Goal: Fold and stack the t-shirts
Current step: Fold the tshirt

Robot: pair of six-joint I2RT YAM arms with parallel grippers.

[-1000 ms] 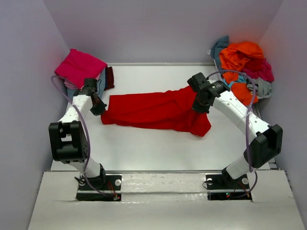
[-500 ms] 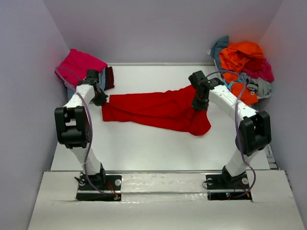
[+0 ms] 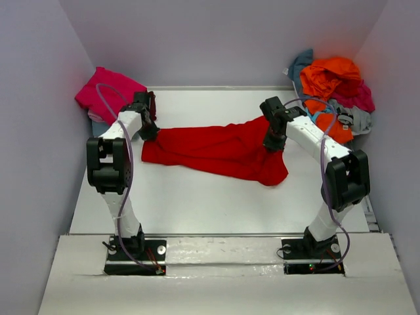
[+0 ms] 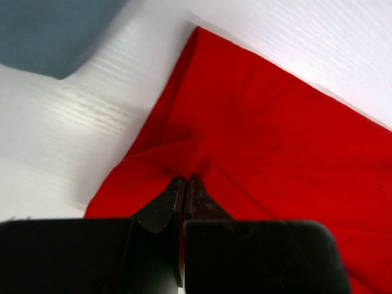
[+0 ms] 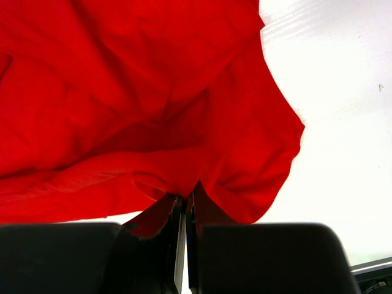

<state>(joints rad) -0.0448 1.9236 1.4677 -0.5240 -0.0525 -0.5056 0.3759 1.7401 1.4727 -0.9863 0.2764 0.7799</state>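
A bright red t-shirt [image 3: 216,149] lies stretched across the middle of the table, crumpled at its right end. My left gripper [image 3: 149,132] is shut on its left end; in the left wrist view the black jaws [image 4: 185,182] pinch a fold of red cloth [image 4: 275,141]. My right gripper [image 3: 272,142] is shut on the shirt's upper right part. In the right wrist view its jaws [image 5: 188,202] hold a bunched fold, and the red cloth [image 5: 122,92] hangs in front over the white table.
A folded stack with a magenta shirt [image 3: 108,92] on top sits at the back left, with grey-blue cloth [image 4: 49,30] beneath it. A loose pile of orange [image 3: 331,75], magenta, grey and teal shirts lies at the back right. Walls enclose the table [image 3: 197,203].
The left gripper has carried the shirt's left end away from the arm bases and slightly right. The right gripper has shifted only slightly. Both arms now stand more upright.
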